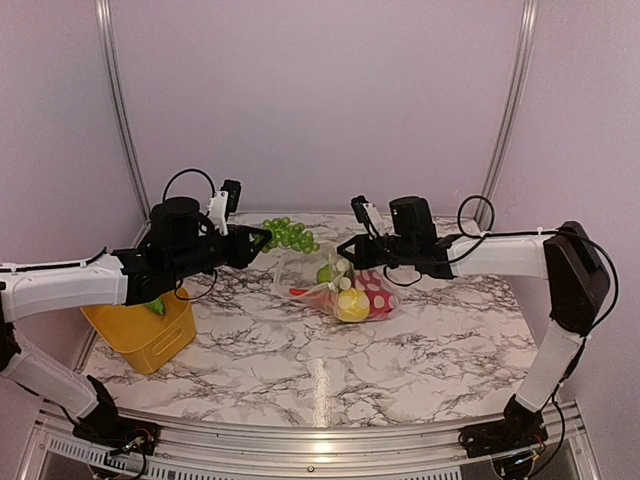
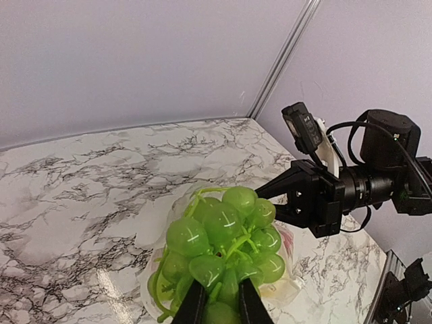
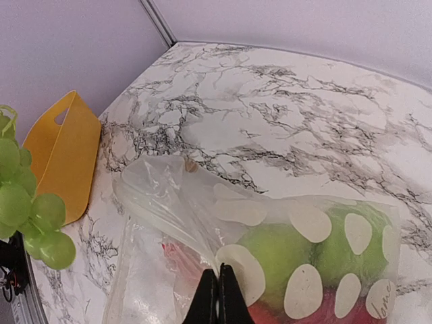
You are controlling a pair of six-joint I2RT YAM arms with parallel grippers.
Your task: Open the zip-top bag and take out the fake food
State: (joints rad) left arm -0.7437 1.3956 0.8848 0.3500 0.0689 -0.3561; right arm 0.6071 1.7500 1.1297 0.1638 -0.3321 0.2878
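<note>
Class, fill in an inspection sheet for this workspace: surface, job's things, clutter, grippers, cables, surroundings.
Surface: marble-patterned table, glare streak near the front.
Job's things: zip-top bag with its mouth held up, and yellow, green and red fake food inside; bunch of green grapes outside the bag, in the air; yellow basket at the table's left edge.
Clutter: none.
Grippers: left gripper shut on the grapes; right gripper shut on the bag's upper edge.
Cables: black loops at both wrists, off the table.
Surroundings: pale walls, metal frame posts.
</note>
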